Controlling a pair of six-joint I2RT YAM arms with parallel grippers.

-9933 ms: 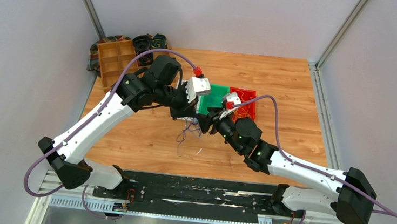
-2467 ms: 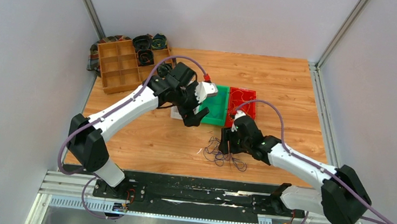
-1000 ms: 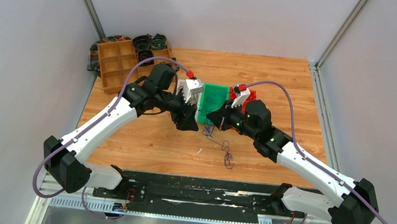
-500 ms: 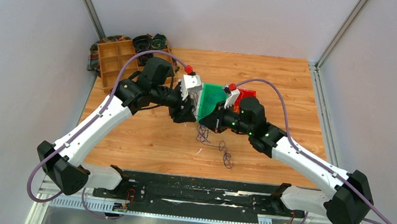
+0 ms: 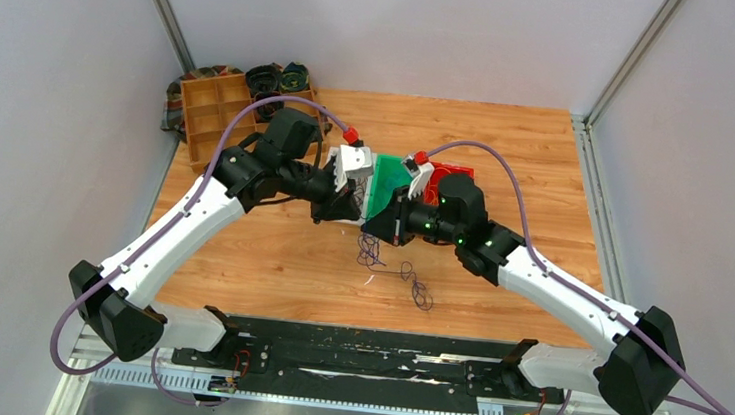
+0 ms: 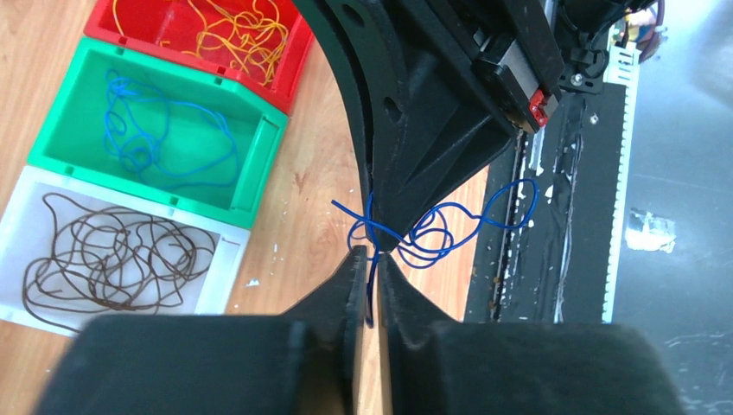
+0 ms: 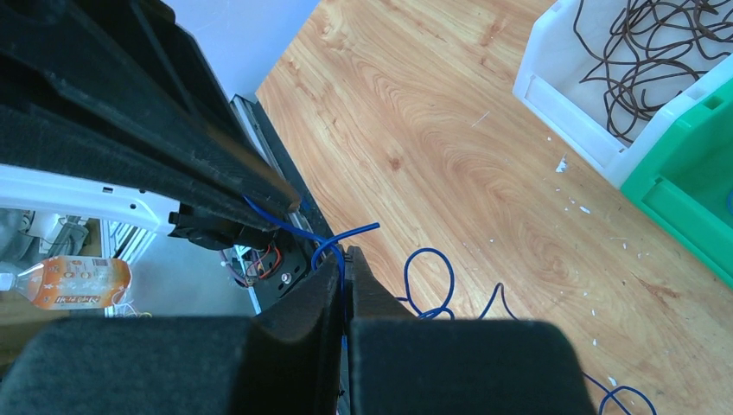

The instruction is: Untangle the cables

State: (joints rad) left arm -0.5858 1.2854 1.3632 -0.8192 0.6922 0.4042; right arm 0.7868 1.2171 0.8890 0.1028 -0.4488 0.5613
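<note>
A blue cable tangle (image 5: 372, 253) hangs between my two grippers over the middle of the table, and its tail (image 5: 421, 295) trails on the wood. The left gripper (image 5: 353, 213) meets the right gripper (image 5: 374, 226) tip to tip. In the left wrist view the left gripper (image 6: 370, 252) stands shut on a blue strand, with blue loops (image 6: 449, 229) just beyond. The right gripper (image 7: 345, 252) pinches another strand of the same blue cable (image 7: 432, 277). More cables lie sorted in bins: yellow-orange (image 6: 233, 35), blue (image 6: 164, 138) and black (image 6: 104, 259).
The red bin (image 5: 462, 172), green bin (image 6: 259, 147) and white bin (image 7: 553, 86) sit side by side behind the grippers. A wooden divided tray (image 5: 213, 119) with dark coiled bundles (image 5: 272, 81) stands at the back left. A black rail (image 5: 361, 353) runs along the near edge.
The left jaws have closed from wide open onto a blue strand. The right gripper has moved left to meet the left one, carrying the blue tangle with it.
</note>
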